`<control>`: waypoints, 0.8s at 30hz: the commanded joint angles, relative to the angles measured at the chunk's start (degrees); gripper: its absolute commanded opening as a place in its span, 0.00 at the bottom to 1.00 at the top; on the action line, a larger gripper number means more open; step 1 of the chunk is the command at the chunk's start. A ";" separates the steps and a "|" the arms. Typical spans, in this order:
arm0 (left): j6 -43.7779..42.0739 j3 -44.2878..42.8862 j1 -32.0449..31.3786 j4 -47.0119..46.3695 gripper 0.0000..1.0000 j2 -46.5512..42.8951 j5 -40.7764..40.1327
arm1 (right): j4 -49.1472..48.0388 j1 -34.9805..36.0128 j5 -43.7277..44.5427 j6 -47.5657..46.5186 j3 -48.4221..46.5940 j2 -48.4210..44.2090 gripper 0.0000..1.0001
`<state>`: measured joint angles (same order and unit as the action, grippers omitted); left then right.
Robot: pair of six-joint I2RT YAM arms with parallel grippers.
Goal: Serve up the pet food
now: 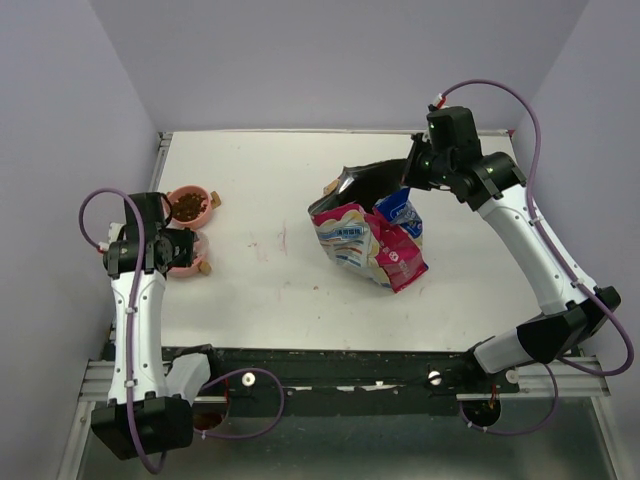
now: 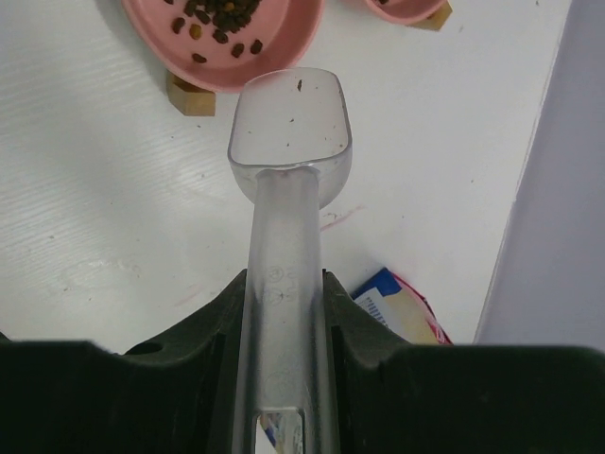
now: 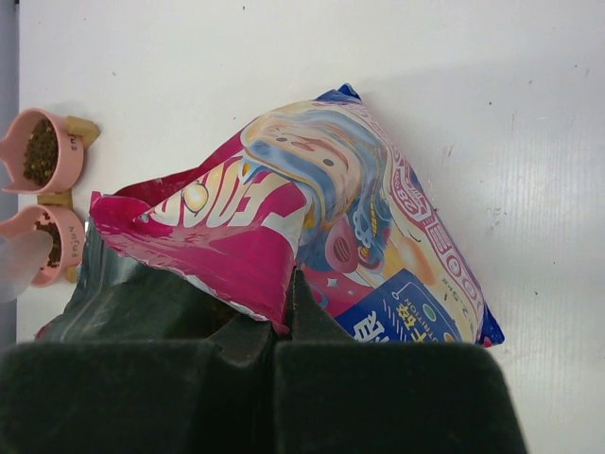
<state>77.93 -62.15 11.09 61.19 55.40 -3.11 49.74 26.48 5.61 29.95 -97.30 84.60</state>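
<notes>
At the left, pet food (image 1: 187, 206) lies in both pink bowls (image 2: 274, 52). The left jaws clamp a near-empty scoop (image 2: 288, 142) by the near bowl. Rightward, the right jaws pinch the bag (image 1: 365, 240) by its rim. A careless tug could tip it, spilling kibble across the table (image 1: 260, 290).

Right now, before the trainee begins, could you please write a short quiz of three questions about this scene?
1. True or false: the scoop held by the left gripper is heaped full.
2. How many pink bowls hold pet food? A) one B) two C) three
3. Fill in: the right gripper is pinching the edge of the ____.

Key: 1 false, it is almost empty; 2 B; 3 bag.
</notes>
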 commanded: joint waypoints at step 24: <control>-48.13 26.63 -39.39 -60.38 0.00 2.08 -4.81 | -2.80 -2.40 5.29 -0.25 -3.25 -6.64 0.00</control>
<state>34.30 -39.22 -26.65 15.64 56.42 -6.66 51.33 25.04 7.22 29.93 -97.32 83.70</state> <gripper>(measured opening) 0.369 0.007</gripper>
